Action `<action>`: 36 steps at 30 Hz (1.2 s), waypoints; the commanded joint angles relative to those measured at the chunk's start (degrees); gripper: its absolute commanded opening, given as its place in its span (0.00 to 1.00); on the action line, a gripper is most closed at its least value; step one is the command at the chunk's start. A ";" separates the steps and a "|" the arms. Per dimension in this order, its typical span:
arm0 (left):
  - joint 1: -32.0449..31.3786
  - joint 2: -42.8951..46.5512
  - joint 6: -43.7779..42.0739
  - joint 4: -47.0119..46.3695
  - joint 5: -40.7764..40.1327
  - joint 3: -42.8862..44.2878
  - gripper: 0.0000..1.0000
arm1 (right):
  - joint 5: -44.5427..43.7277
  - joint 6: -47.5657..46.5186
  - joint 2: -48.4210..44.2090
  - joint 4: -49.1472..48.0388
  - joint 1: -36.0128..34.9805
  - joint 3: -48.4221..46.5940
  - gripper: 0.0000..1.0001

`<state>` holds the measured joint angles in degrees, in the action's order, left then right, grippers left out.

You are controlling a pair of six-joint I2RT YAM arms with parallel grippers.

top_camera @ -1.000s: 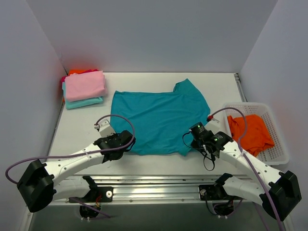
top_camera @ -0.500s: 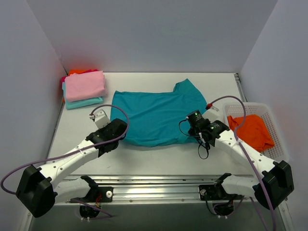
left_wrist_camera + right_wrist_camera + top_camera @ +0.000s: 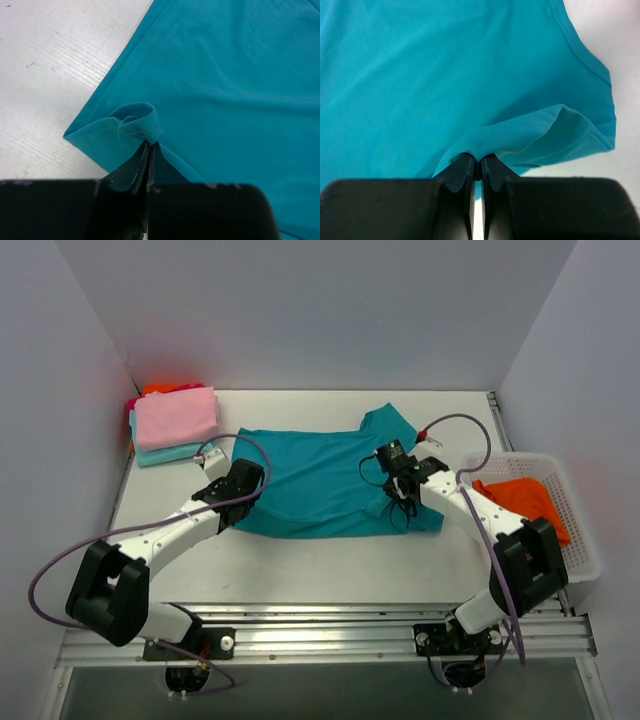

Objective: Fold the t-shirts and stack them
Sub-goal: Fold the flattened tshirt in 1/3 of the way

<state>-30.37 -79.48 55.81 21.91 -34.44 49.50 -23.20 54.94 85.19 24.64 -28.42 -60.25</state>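
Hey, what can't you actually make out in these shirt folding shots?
1. Top view: both grippers' fingertips are hidden under their own wrist housings. Only the wrist views show the left gripper and right gripper pinching the deep teal cloth t-shirt.
2. Top view: the folded pink cloth shirt covers those beneath it; only slivers show, count unclear.
3. Top view: the right arm crosses the bright orange shirt in the white plastic mesh basket, hiding part.

The spread t-shirt (image 3: pixel 320 480) lies centred on the table (image 3: pixel 330 570); folded stack (image 3: pixel 176 425) behind-left (far corner); basket (image 3: pixel 578 540) at right, holding another t-shirt (image 3: pixel 535 500).
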 commanded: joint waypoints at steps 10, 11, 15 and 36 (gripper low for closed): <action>7.43 -10.25 -4.83 -10.22 8.15 7.63 0.02 | 1.84 -3.35 17.81 -0.03 8.21 -13.92 0.00; 7.95 -11.47 -5.01 -10.40 8.68 8.07 0.02 | 1.93 -3.35 19.04 -0.47 8.30 -15.06 0.00; 9.10 -13.68 -5.01 -11.45 10.26 9.39 0.02 | 1.84 -2.47 22.12 -0.12 8.47 -18.41 0.00; 15.60 -20.62 -4.66 -13.47 13.60 11.59 0.02 | 0.26 -1.76 31.44 1.02 9.09 -26.06 0.00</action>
<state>-15.90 -98.98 51.83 10.68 -21.78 57.80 -20.75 52.60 115.15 23.55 -19.84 -84.25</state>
